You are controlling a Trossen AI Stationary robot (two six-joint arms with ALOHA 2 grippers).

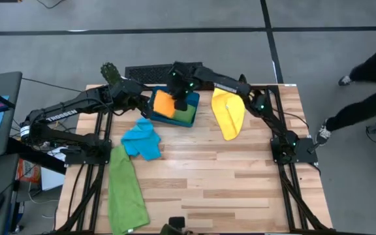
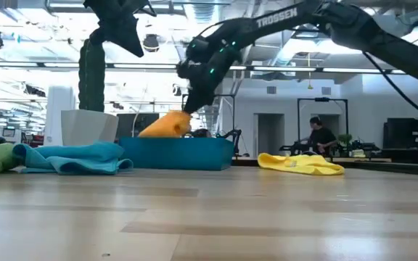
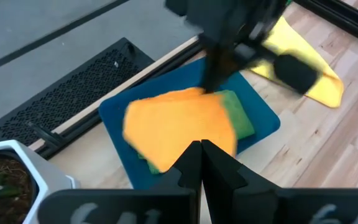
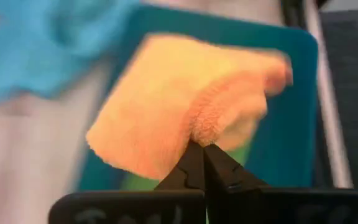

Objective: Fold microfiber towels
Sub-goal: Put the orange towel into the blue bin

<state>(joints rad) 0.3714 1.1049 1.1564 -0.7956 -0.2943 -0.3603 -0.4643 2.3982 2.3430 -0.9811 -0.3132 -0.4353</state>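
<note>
We see the wooden table [image 1: 201, 176] with a long green towel [image 1: 126, 192] draped at its left front edge, a yellow towel [image 1: 228, 113] at the right back and a crumpled sky-blue towel [image 1: 141, 139] between. At the back sits the teal tray [image 1: 189, 122], holding a folded green towel [image 1: 185, 115] under the orange towel [image 1: 164, 104]. The right gripper [image 4: 202, 148] pinches the orange towel's edge with closed fingers; the left gripper [image 3: 199, 146] hovers just beside the tray, fingers closed on nothing

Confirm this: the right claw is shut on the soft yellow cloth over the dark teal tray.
Wrong colour. The right claw is shut on the soft orange microfiber cloth over the dark teal rectangular tray, as the right wrist view shows. The yellow cloth lies apart on the table.
</note>
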